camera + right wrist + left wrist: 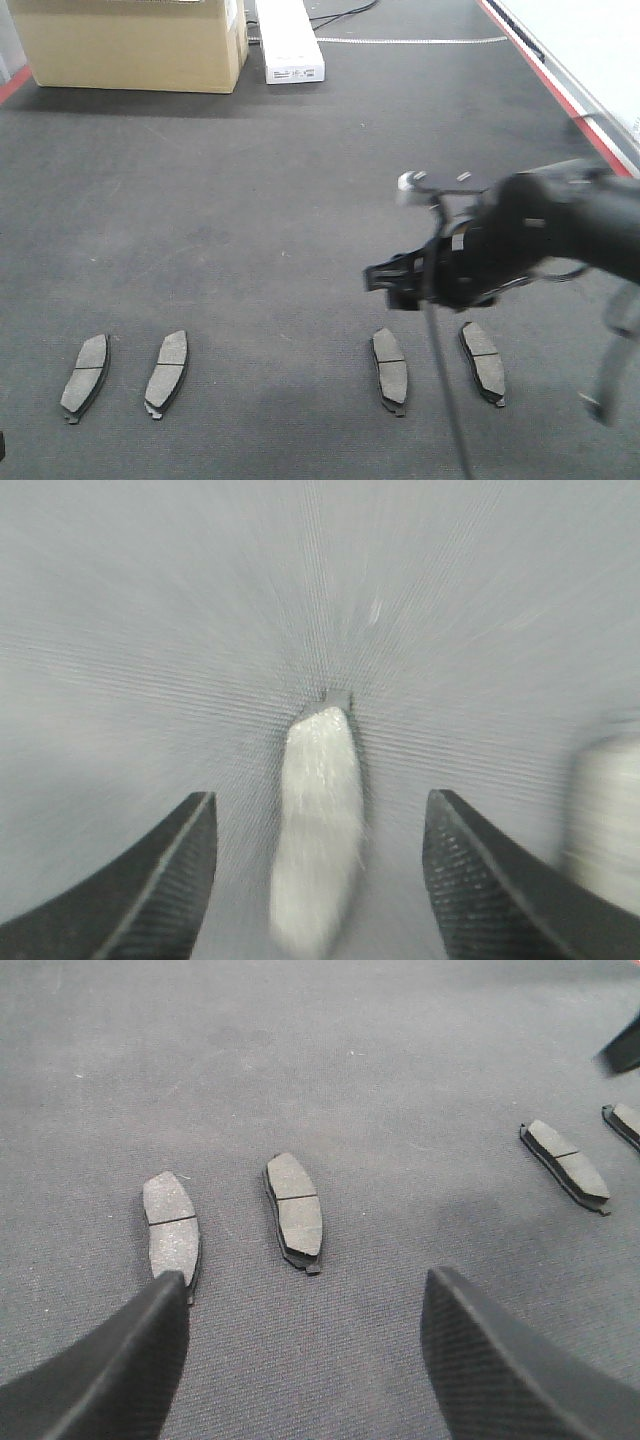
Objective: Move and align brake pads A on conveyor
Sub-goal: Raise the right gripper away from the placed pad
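The wide dark conveyor (250, 200) fills the front view, with a cardboard box (130, 45) at the upper left, and the four brake pads A (389, 369) lie flat in a row along the bottom. They look hard, flat and a bit heavy, so pinching the long sides should work best. The right gripper (320, 870) hangs blurry over one pad with jaws spread and empty; the left gripper (305, 1360) is spread too.

Dark felt belt (250, 200), red stripe (545, 75) along 2 o'clock edge. Four pads on it in row w/ gap mid: 7 o'clock (86, 376), (167, 373); 5 o'clock (390, 370), (483, 363). Cardboard box (130, 42) at 11, white box (290, 42) at 12.
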Tool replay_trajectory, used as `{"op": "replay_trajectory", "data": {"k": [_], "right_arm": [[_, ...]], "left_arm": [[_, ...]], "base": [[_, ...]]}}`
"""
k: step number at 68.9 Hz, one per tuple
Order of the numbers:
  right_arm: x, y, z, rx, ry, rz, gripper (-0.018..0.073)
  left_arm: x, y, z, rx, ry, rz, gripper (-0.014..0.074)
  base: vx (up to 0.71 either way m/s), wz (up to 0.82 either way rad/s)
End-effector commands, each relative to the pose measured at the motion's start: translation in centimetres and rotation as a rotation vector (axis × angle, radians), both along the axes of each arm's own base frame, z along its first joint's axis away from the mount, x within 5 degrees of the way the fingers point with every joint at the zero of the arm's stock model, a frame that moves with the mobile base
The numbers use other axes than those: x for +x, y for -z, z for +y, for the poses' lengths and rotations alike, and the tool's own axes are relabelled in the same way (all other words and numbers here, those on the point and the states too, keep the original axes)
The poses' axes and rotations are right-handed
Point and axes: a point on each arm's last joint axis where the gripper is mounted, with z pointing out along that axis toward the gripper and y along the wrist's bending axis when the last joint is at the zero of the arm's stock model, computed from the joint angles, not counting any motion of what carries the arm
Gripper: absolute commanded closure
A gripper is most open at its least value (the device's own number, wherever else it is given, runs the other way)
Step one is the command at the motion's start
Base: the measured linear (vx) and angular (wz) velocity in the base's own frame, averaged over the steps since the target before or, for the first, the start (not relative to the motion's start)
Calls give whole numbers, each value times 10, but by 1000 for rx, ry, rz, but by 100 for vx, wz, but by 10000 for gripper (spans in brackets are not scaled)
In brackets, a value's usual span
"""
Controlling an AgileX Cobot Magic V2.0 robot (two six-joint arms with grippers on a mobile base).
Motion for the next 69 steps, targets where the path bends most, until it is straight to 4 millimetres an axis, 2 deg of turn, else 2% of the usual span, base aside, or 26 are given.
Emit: {"op": "replay_trajectory", "data": {"k": [1,11,18,34,53,62,69], "right_arm": [[-20,-38,-12,19,-14,-171,127],[-63,-66,-34,18,-27,-301,127],[-92,-77,-47,35,-26,-367,127],[-154,-86,-74,98,-21,-526,127],[-222,-74,-103,186,-25,-785,127],[-245,-59,-113,187,-52,-905,127],[-254,-45,-117,197,-62,-976,127]], "left_arm": [[2,-14,-2,-33,10,-75,111],[2,-14,-2,-33,10,-75,111],[2,-14,-2,-33,10,-75,111],[2,-14,-2,-34,10,-77,111],[2,-14,-2,-33,10,-76,111],[2,-14,-2,-33,10,-75,111],[2,-14,-2,-32,10,-78,111]], "base": [[0,0],[0,0],[0,0],[0,0],[0,0],[0,0],[0,0]]}}
